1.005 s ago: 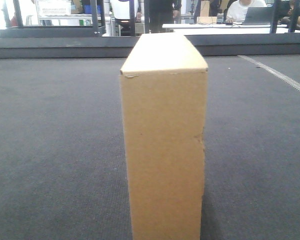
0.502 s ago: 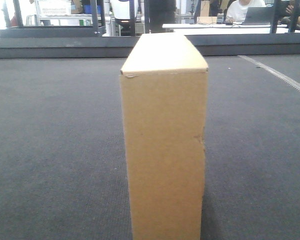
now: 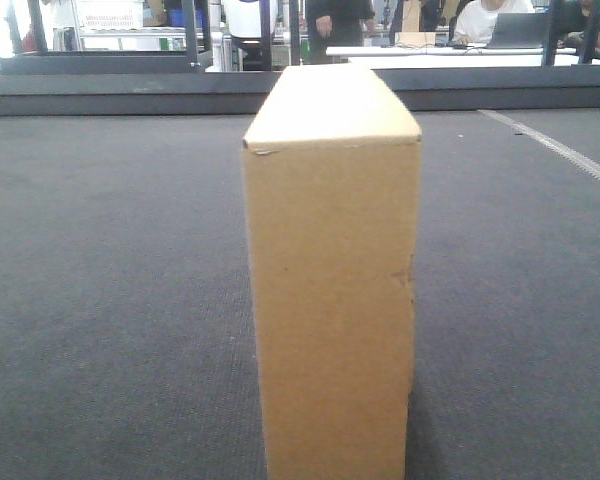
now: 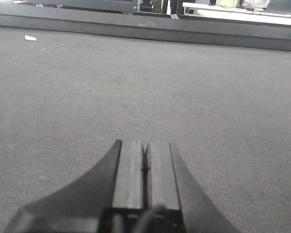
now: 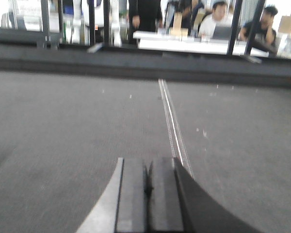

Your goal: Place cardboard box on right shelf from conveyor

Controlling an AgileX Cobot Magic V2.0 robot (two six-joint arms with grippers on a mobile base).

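Note:
The cardboard box [image 3: 330, 290], plain tan and seen end-on, stands upright on the dark grey conveyor [image 3: 110, 280] in the middle of the front view, with a small crease on its right edge. My left gripper [image 4: 145, 145] is shut with nothing in it, low over bare belt [image 4: 150, 82]. My right gripper [image 5: 147, 162] is also shut and holds nothing, beside a pale seam [image 5: 172, 124] across the belt. Neither wrist view shows the box. The right shelf is out of view.
The belt's far rail [image 3: 130, 95] runs across the back. Beyond it are black posts [image 3: 190, 35], white tables [image 3: 450, 52] and people seated at a laptop [image 3: 515, 30]. A white scrap [image 4: 30, 38] lies on the belt at far left.
The box looks slightly larger and shifted a little right in the front view. A standing person has moved a little behind the far rail.

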